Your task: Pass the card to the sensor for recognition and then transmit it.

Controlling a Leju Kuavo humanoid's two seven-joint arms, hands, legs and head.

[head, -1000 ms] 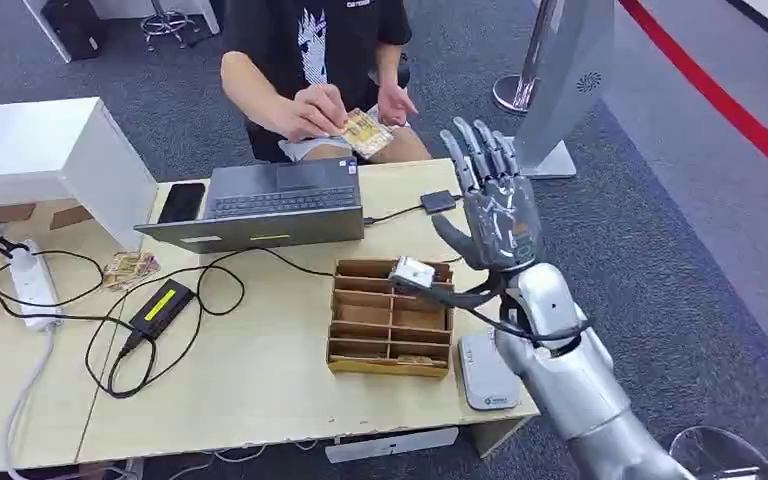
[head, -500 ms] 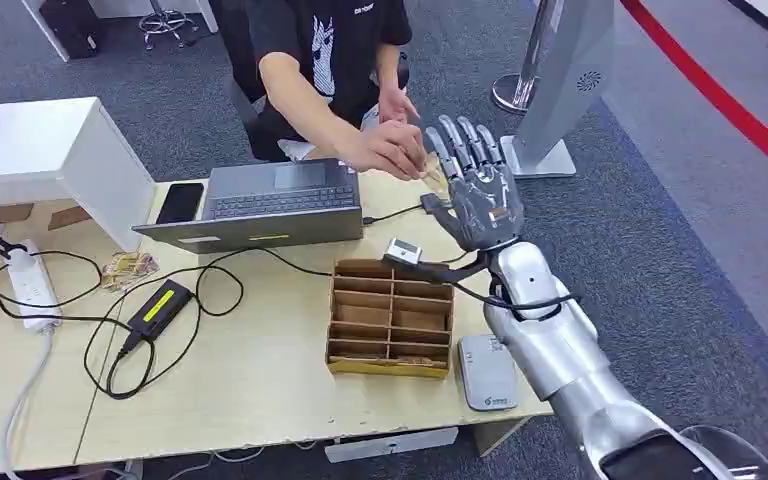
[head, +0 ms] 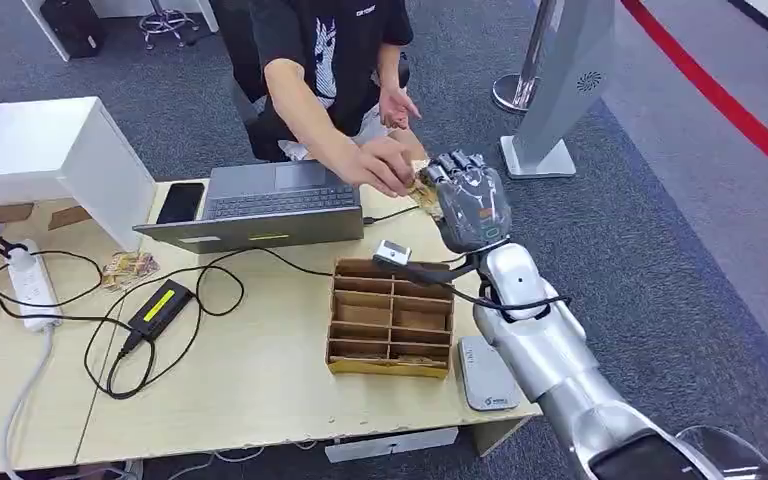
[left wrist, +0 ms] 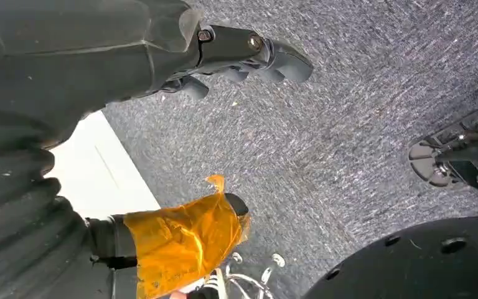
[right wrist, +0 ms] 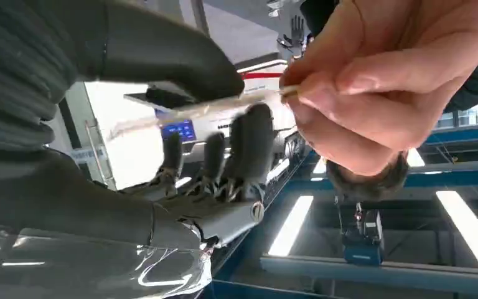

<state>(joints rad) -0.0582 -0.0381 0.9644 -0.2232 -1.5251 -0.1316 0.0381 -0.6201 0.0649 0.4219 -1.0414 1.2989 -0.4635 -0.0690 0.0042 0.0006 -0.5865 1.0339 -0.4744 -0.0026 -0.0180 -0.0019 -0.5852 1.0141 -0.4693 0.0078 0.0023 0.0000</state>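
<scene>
Right hand (head: pixel 470 195) raised over table's far right corner, crowded by person's hand (head: pixel 385 165) touching card (head: pixel 420 187) at its fingertips. Laptop (head: pixel 265 205) blocks left side. Compartment box (head: pixel 390 315) just left of forearm, sensor (head: pixel 485 372) beside it. Grey stand (head: pixel 560 80) beyond on carpet. Open tabletop (head: pixel 260 370) near front edge, cables (head: pixel 160 310) further left.

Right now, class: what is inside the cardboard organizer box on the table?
The cardboard organizer box is split by dividers into compartments. Most look empty; something pale lies in a near-row compartment, too small to identify. The right arm's cable crosses its far edge, hiding a strip.
</scene>
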